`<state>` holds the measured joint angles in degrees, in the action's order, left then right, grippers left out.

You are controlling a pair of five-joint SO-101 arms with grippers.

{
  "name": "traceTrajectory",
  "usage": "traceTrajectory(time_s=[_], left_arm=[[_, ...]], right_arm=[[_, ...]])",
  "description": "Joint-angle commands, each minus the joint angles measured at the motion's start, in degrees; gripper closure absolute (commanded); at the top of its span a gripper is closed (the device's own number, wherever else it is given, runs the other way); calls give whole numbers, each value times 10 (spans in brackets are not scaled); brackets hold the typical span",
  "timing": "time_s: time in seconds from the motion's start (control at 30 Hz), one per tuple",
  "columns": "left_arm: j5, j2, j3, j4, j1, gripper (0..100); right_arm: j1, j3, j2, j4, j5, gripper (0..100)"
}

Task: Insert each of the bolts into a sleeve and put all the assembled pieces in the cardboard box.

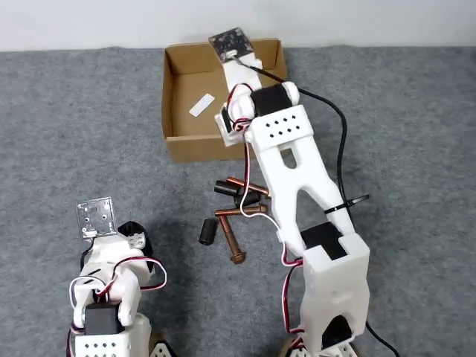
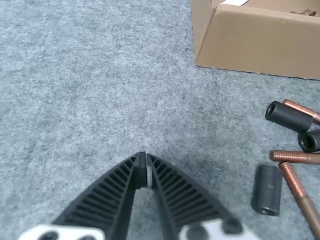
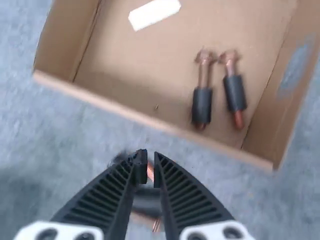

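Right tool (image 3: 150, 159) just short of the cardboard box (image 3: 100, 101), empty.
I see two assembled pieces (image 3: 202, 102) side by side inside the box; loose bolts (image 1: 232, 238) and sleeves (image 1: 207, 231) lie on the counter (image 2: 75, 75); my left tool (image 2: 145, 162) is pressed together.

Grey felt-like surface (image 1: 89, 149), mottled fibre texture, uniform tone throughout. Along surface's far edge, pale whitish band (image 1: 89, 22) spans full width; wall or floor, cannot tell. Light on surface soft, even, from above. Shadows on surface faint, short, soft-edged.
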<state>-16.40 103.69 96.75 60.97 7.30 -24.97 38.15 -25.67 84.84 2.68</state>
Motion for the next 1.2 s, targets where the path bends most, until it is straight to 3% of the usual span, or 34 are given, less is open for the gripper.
traceTrajectory(time_s=[0.0, 0.2, 0.53, 0.77, 1.17], left_arm=[[4, 4, -3, -12, 5, 995], [4, 4, -3, -12, 5, 995], [4, 4, -3, -12, 6, 995], [4, 4, -3, -12, 6, 995], [4, 4, -3, -14, 6, 995]], right_arm=[[-15, 47, 7, 70, 6, 990], [-46, 47, 1, 171, 24, 990], [-60, 45, -73, 163, 272, 969], [-65, 46, -145, 153, 283, 794], [-78, 46, -185, 66, 302, 798]])
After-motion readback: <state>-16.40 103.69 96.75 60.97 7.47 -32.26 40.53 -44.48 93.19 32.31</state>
